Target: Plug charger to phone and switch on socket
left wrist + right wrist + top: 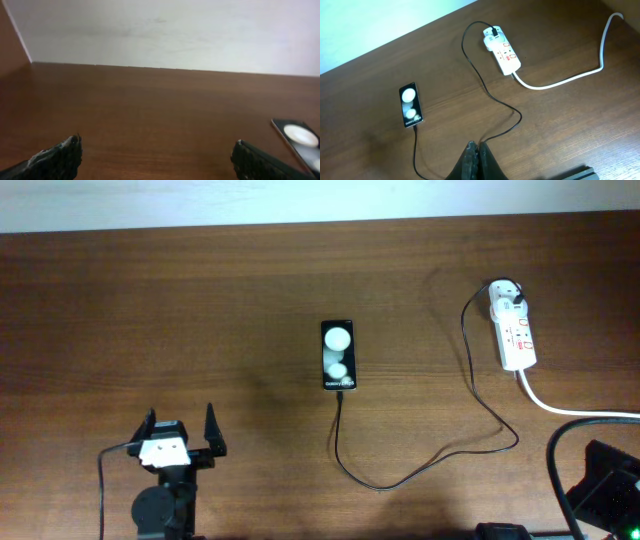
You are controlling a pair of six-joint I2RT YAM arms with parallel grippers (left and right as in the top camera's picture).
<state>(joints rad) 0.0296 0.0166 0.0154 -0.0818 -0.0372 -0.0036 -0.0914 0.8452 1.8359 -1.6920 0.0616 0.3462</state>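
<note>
The black phone (338, 355) lies face up mid-table, also in the right wrist view (411, 105) and at the right edge of the left wrist view (300, 141). The thin black charger cable (400, 478) runs from the phone's near edge in a loop to its white adapter (505, 292), seated in the far end of the white socket strip (517, 332). My left gripper (181, 430) is open and empty, left of and nearer than the phone. My right gripper (477, 146) is shut, high above the table, with the cable (485, 90) passing below it.
The strip's thick white cord (570, 412) curves off to the right edge, seen too in the right wrist view (570, 80). Part of the right arm (605, 480) sits at the bottom right corner. A white wall (175, 30) bounds the table's far edge.
</note>
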